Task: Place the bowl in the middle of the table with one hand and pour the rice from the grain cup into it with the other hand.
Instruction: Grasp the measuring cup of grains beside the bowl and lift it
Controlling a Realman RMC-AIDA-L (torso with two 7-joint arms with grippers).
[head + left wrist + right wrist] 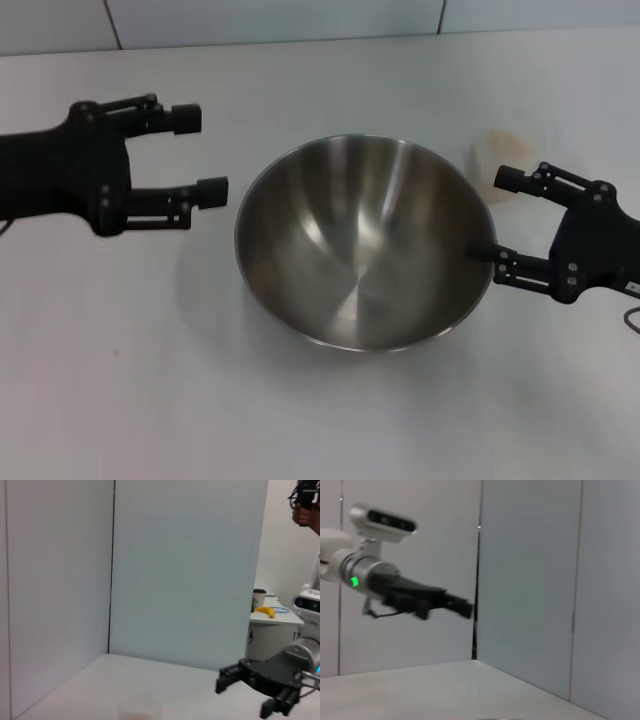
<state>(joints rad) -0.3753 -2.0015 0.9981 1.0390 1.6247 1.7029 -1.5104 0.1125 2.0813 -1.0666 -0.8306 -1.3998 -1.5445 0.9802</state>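
Head view: bowl [365, 245] mid-table, cup [497, 160] probably behind.

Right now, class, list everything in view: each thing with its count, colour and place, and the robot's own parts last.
bowl: one, shiny steel, mid-table, empty inside.
cup: one, clear, pale beige from rice, on the table just behind the bowl's right rim.
table: one, white, under everything.
wall panels: pale grey-white, behind the table.
banana: one, yellow, on a far side table, left wrist view.
left gripper: one, black, open, hanging left of the bowl.
right gripper: one, black, open, at the bowl's right rim.
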